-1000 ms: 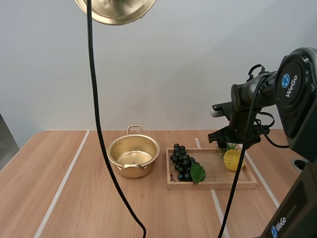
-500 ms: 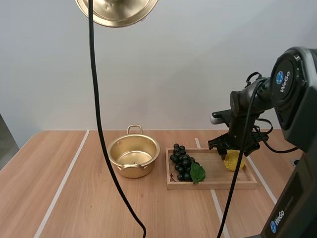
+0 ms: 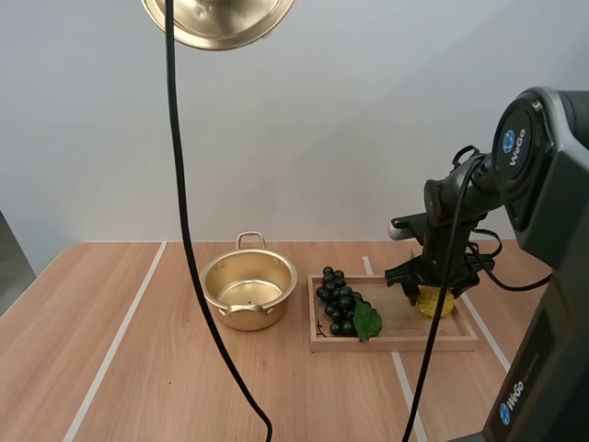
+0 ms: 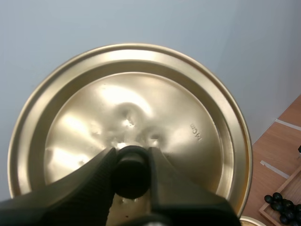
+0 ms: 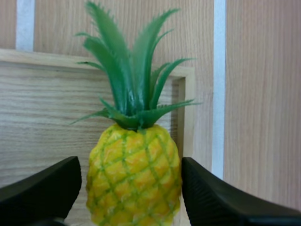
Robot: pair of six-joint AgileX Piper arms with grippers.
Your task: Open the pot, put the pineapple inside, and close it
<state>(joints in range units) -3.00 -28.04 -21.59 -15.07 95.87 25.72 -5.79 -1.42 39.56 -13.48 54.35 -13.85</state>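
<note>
Fingers point(image 5: 42, 188) of the right gripper point(image 5: 131, 195) are standing apart, one at each side of the pineapple point(image 5: 134, 169). This gripper is open and is not pinching the fruit yet. The pineapple is lying on its side, green leaves to the back, at the right end of the wooden tray point(image 3: 396, 337), which is lying in the lower right part of the high view. A bunch of dark grapes point(image 3: 339, 304) is lying at the left end of the same tray. Just left of the tray, near the middle of the frame, the golden pot point(image 3: 248, 290) is sitting on the table point(image 3: 110, 368), open and, as far as I can see, with nothing inside. The left gripper point(image 4: 132, 162) is pinching the black knob point(image 4: 131, 176) of the lid point(image 4: 193, 117) and is holding the lid high at the top edge of the high view, left of centre, well apart from the pot.

About the progress I am judging this way: the opening is done, because the lid is off. The putting in is only beginning. The right gripper is needing to close on the pineapple, lift it and carry it leftward to the pot. After that, the lid is waiting to go back on.
</note>
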